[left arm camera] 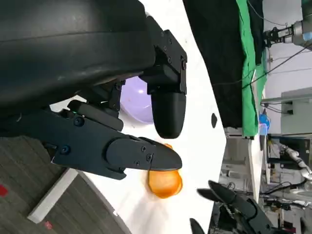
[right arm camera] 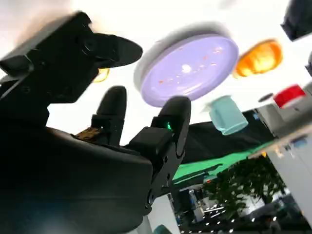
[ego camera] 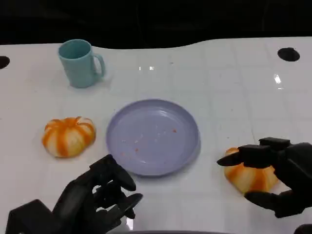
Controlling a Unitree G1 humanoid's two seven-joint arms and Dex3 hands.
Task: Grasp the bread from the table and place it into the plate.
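Head view: 2 breads on the worktop (ego camera: 234,73). Right bread (ego camera: 249,177) just beside the plate (ego camera: 153,136), on its right; right robot hand (ego camera: 273,178) spread around it, fingers above and below, contact uncertain. Left bread (ego camera: 68,136) to the plate's left, apart from the left robot hand (ego camera: 100,200), fingers loosely curled, holding nothing. Mug (ego camera: 80,63) behind.

Left wrist view: left robot hand (left arm camera: 122,122) empty; right bread (left arm camera: 165,181) beyond, to the right of the plate (left arm camera: 136,102).

Right wrist view: fingers (right arm camera: 109,114) spread; plate (right arm camera: 187,68) ahead. Right robot hand clearly nearer.
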